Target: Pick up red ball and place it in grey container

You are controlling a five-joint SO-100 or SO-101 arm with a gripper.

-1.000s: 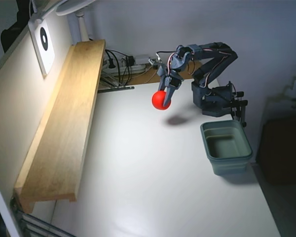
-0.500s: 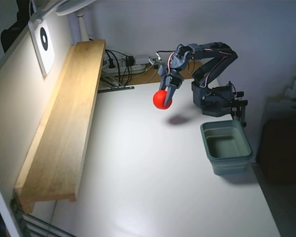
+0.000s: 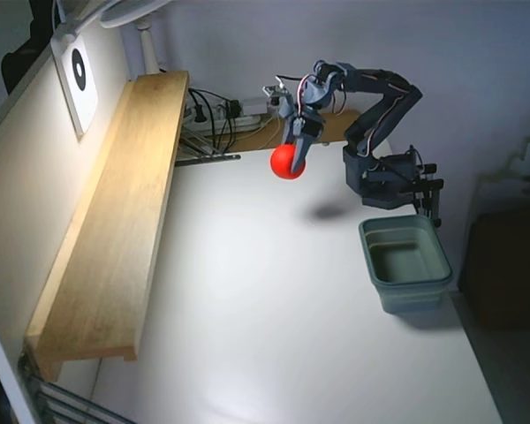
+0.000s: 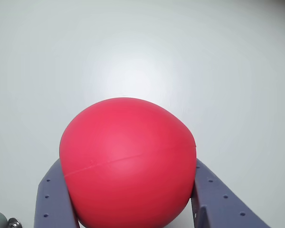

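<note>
My gripper (image 3: 293, 159) is shut on the red ball (image 3: 288, 162) and holds it well above the white table, near the back. A small shadow of the ball lies on the table to the right of it. In the wrist view the red ball (image 4: 128, 161) fills the lower middle, squeezed between my two blue-grey fingers (image 4: 52, 199), with only bare white table behind it. The grey container (image 3: 405, 261) stands empty on the table at the right, below and to the right of the ball, and just shows in the lower left corner of the wrist view.
A long wooden shelf (image 3: 115, 230) runs along the left wall. Cables and a power strip (image 3: 216, 119) lie at the back. My arm's base (image 3: 384, 177) is clamped at the back right, just behind the container. A dark object (image 3: 508, 265) sits beyond the table's right edge.
</note>
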